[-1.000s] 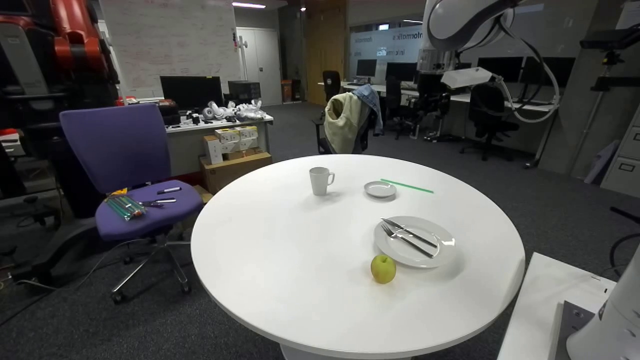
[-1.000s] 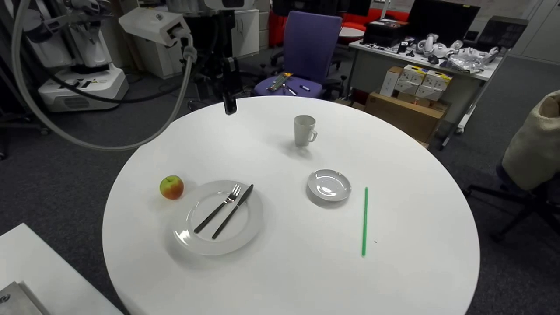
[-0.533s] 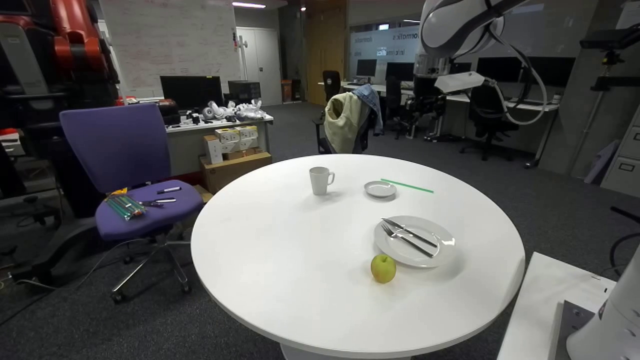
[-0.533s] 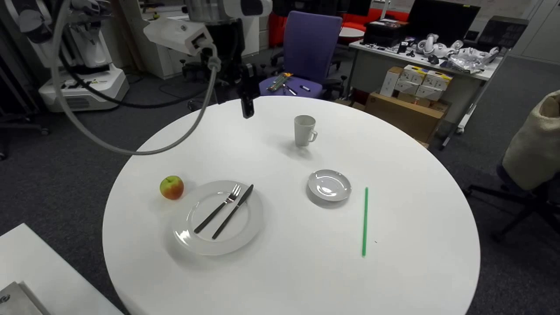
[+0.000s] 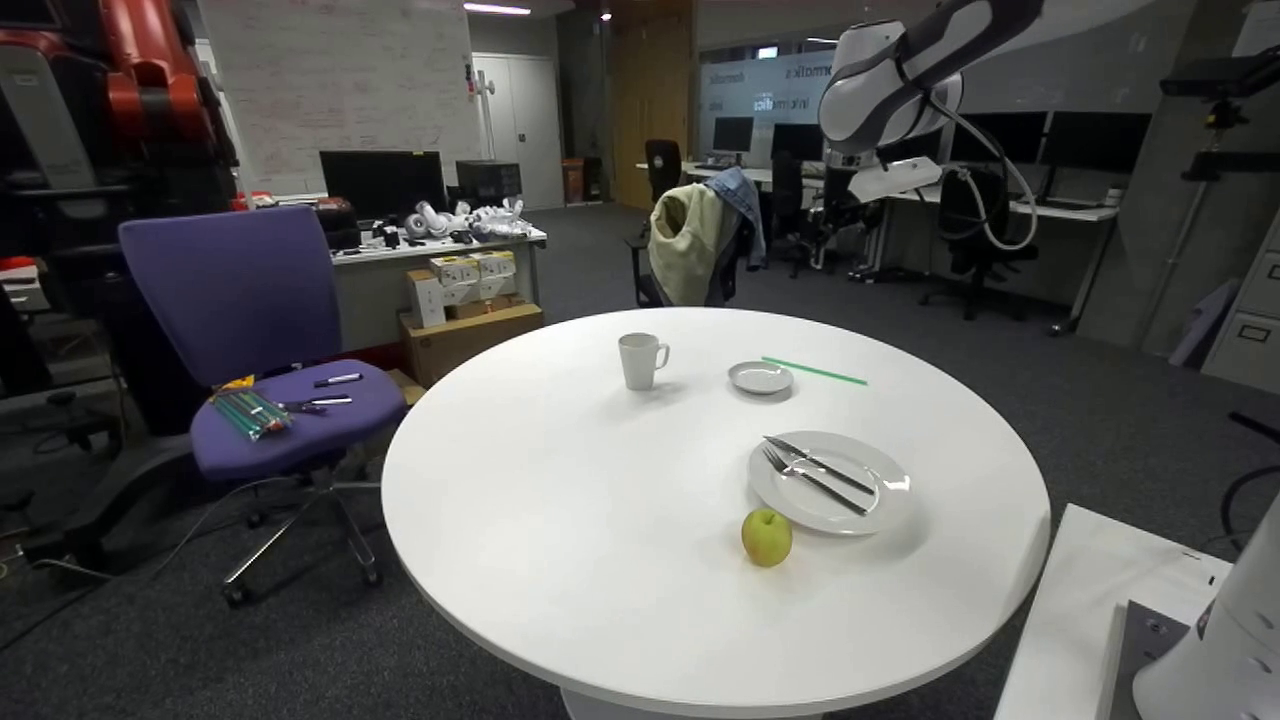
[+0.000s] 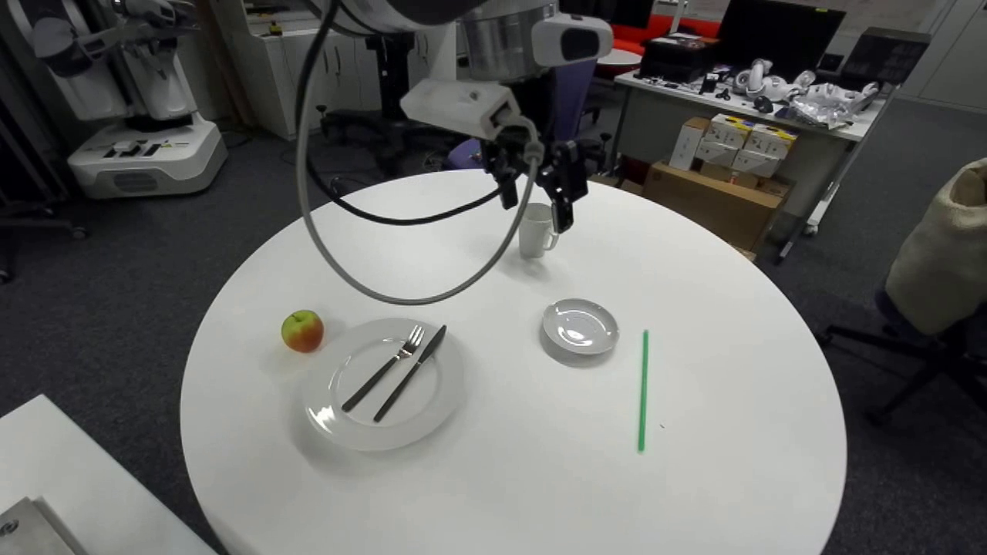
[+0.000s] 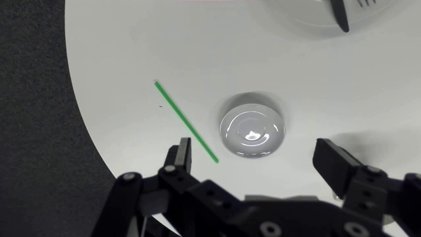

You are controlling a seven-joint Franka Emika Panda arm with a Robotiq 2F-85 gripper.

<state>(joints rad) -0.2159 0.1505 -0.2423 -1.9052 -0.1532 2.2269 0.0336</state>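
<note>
Above the round white table, our gripper hangs with jaws spread wide, holding nothing. Standing upright on it, we note a mug, probably ceramic: stiff, breakable, graspable by handle or wall. Near that, a glazed saucer, likely slick and brittle; we favour its rim. Just beside, a green straw, surely light, easily crushed: gentle mid-length pinch.

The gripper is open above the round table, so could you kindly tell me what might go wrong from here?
The open gripper overlaps the upright mug in an exterior view, so lowering there might knock it, though the real gap is hard to judge. The grey cable hangs in a loose loop and could snag during a move. The small dish is shallow and glossy, so it may slip if gripped.
</note>
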